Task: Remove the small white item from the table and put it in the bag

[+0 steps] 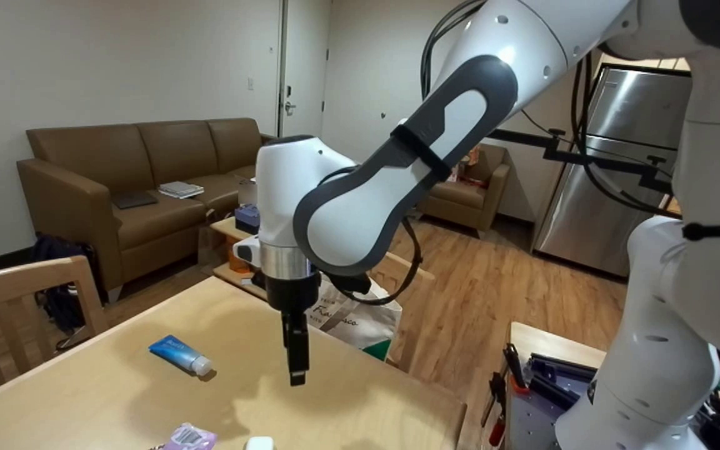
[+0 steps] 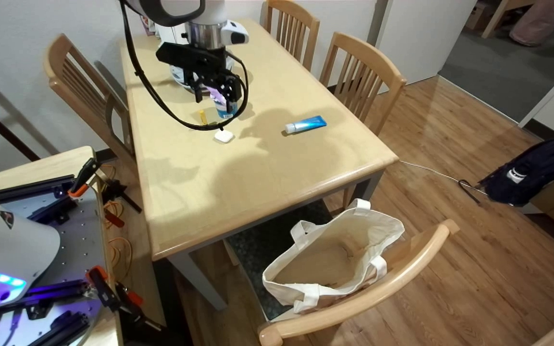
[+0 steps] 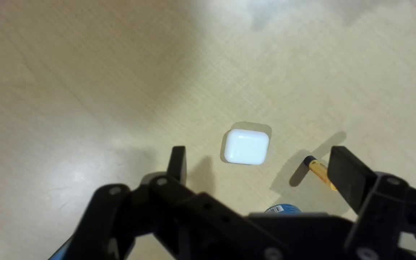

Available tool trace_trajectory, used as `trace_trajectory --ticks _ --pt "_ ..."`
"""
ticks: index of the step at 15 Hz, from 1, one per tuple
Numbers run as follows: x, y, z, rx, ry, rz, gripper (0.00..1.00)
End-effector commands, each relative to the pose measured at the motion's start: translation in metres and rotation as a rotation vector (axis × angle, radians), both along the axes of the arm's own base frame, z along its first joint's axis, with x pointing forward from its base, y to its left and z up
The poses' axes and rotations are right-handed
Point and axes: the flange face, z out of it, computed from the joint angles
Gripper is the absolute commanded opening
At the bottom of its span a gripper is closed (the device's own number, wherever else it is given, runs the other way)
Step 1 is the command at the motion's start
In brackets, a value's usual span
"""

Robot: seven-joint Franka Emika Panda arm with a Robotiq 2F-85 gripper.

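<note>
The small white item, a rounded white case (image 3: 247, 147), lies flat on the wooden table (image 2: 181, 202). It also shows in both exterior views (image 2: 224, 136), cut off at the bottom edge in one of them (image 1: 260, 444). My gripper (image 3: 258, 155) is open and empty, pointing down above the table. In the wrist view the case appears between the fingers, slightly ahead of the fingertips. The gripper also shows in both exterior views (image 1: 296, 369) (image 2: 215, 103), apart from the tabletop. The cream cloth bag (image 2: 375, 230) stands open on a chair by the table's end; its printed side shows in an exterior view (image 1: 360, 315).
A yellow stick with a dark cap (image 3: 320, 171) stands near the case. A blue container with a purple wrapper (image 2: 225, 109) is behind the gripper. A blue tube (image 2: 306, 124) lies on the table. A wooden chair back (image 2: 368, 302) is beside the bag.
</note>
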Motion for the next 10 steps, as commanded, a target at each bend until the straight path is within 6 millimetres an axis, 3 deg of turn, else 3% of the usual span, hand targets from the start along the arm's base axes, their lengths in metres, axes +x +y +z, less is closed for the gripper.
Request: trace_trajectory --ticks 1,4,10 --pt "0.002 -0.006 0.002 0.0 -0.002 -0.011 1.0" --pt "-0.007 -0.013 -0.008 -0.029 -0.003 -0.128 1.0" --pt "-0.023 0.003 -0.056 0.015 -0.077 -0.192 1.0"
